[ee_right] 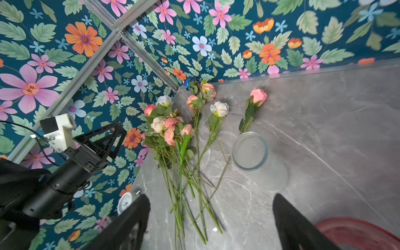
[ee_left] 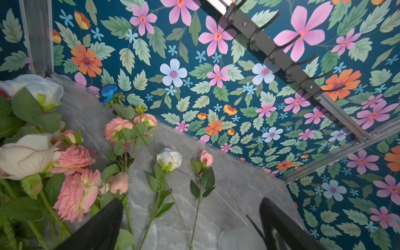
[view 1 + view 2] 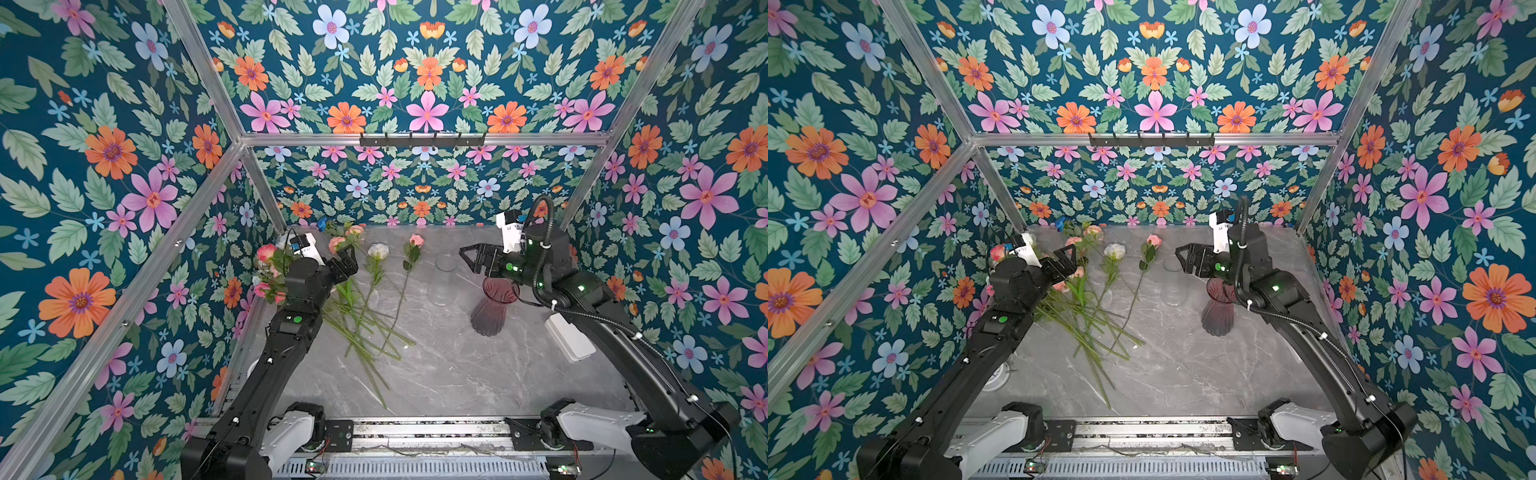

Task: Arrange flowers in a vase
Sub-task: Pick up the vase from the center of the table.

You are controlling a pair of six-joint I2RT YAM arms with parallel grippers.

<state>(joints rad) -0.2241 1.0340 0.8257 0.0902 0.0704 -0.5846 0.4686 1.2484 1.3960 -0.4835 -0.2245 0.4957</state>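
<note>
- Flowers (image 3: 361,307) flat on grey table (image 3: 436,374), centre-left in both top views; stems crossed in a loose fan, heads toward top of frame. None yet in a vase.
- Pink rose (image 3: 415,241) and white rose (image 3: 378,250) set slightly apart, right of the main pile.
- Left gripper (image 3: 349,262): jaws wide, empty, hanging over the heads at left of the pile.
- Right gripper (image 3: 466,259): jaws spread, empty, hovering above rim of dark red vase (image 3: 494,307), centre-right of frame.
- Clear glass vase (image 3: 445,266): upright, between pink rose and dark red vase, near both.
- Probable hazard 1: crossed stems, hence neighbours dragged along on lifting any one from the pile.
- Probable hazard 2: clear glass vase faint against the table and close to the pink rose's leaves; easily tipped by a sweeping finger or a trailing stem.
- Probable hazard 3: dark red vase narrow-waisted and directly beneath the right arm; liable to topple on a careless descent.
</note>
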